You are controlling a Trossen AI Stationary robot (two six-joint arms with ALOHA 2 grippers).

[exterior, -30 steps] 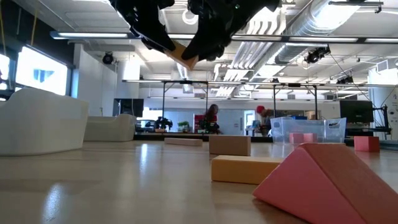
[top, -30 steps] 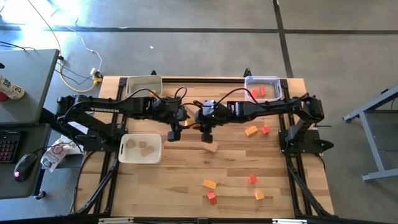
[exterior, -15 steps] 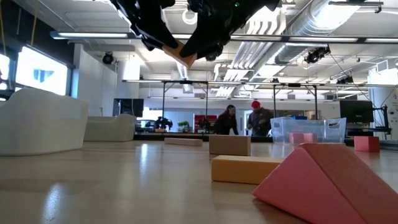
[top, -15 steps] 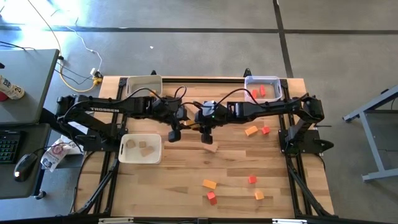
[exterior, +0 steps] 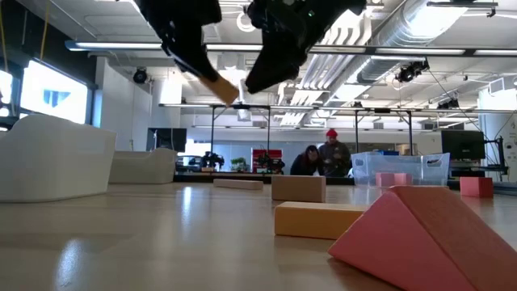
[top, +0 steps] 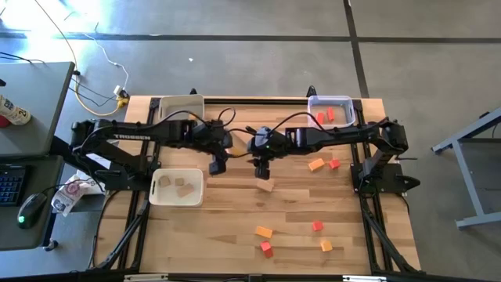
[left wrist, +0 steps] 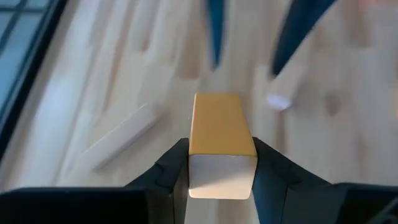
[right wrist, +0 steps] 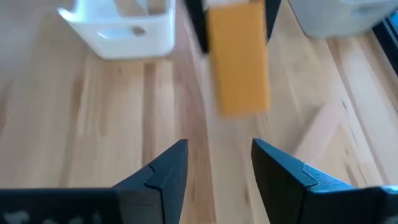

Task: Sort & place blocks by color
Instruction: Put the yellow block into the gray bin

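High view: the table (top: 235,235) carries three bins: one (top: 177,187) at the left holding plain blocks, one (top: 181,106) at the back left, one (top: 331,111) at the back right holding red blocks. Both arms meet above the middle. Loose orange and red blocks (top: 264,232) lie near the front and right, and a plain block (top: 267,186) lies mid-table. The left wrist view shows the left gripper (left wrist: 222,163) pinching an orange plank (left wrist: 221,134). The right wrist view shows the right gripper (right wrist: 219,163) spread with nothing between its fingers, the plank (right wrist: 238,59) hanging beyond it.
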